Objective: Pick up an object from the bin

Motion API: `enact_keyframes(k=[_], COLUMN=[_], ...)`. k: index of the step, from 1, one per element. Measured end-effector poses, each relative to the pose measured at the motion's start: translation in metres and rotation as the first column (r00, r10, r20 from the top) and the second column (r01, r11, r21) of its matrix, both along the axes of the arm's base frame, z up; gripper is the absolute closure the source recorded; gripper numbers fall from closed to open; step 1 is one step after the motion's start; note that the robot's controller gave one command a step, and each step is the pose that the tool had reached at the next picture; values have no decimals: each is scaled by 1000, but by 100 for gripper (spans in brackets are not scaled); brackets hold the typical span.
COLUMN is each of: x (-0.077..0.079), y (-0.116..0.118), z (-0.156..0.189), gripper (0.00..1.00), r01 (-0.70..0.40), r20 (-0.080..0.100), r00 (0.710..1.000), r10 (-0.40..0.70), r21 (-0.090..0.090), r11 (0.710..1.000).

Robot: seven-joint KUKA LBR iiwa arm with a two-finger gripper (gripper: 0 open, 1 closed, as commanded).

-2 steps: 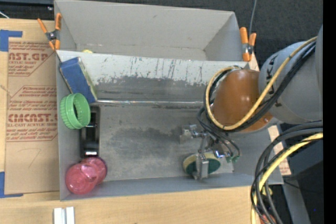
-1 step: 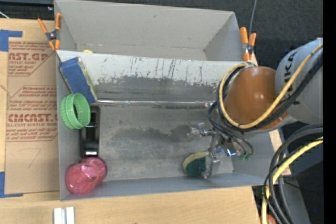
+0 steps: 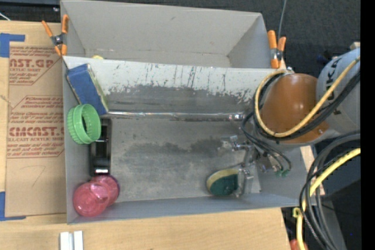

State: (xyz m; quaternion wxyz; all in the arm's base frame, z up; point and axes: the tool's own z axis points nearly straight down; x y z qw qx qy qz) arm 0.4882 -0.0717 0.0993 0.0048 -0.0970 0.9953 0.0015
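My gripper (image 3: 243, 175) is low in the bin's near right corner, under the arm's orange cover. Right beside its fingertips, to the left, lies a small round dark green thing with a pale rim (image 3: 222, 183) on the bin floor. The fingers stand at that thing's right edge; whether they enclose it is not visible.
Along the bin's left wall lie a blue sponge-like block (image 3: 85, 88), a green plastic ring (image 3: 84, 123), a black tape dispenser (image 3: 99, 155) and a pink round thing (image 3: 95, 195) in the near left corner. Cables hang from the arm at the right.
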Motion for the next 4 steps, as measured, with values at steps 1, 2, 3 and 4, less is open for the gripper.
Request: enact_keyframes(k=[1,2,3,4], x=[-5,-6,-6,-9], y=[11,6,6,7], z=[-28,-30,-30,-1], gripper=[0,100,100,100], r01=[106,-35,-35,-36], r20=[19,4,4,-9], r00=[994,999,999,999], r10=[-107,35,35,36], r21=[4,1,1,3], r11=[994,999,999,999])
